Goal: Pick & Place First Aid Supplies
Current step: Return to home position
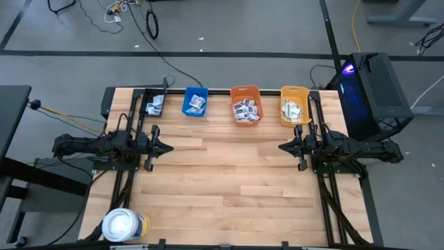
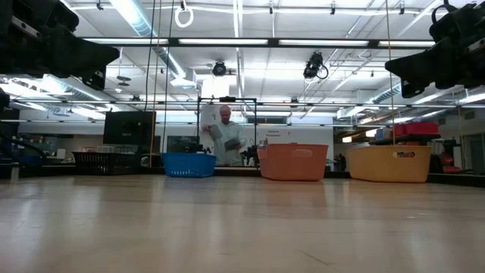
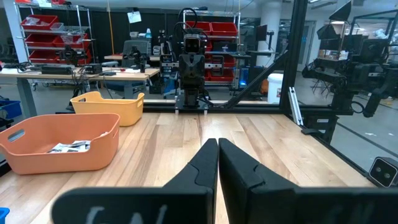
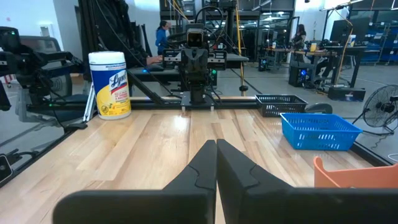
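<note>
Left gripper (image 1: 168, 147) and right gripper (image 1: 281, 147) raised over opposite sides of table (image 1: 222, 187), tips facing each other, well apart, jaws pinched together on nothing. Packets (image 1: 197, 103) lying inside blue bin (image 1: 188, 110), orange bin (image 1: 234, 94), yellow bin (image 1: 295, 89) and black basket (image 1: 148, 94), lined up along far table edge. Wipes canister (image 1: 125, 226) upright at near left corner.

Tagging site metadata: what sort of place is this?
Probably a robotics lab or workshop: shelved red bins, cluttered workbenches, exposed ducts and strip lights overhead. The left claw and right claw wait shut at the table's sides.
</note>
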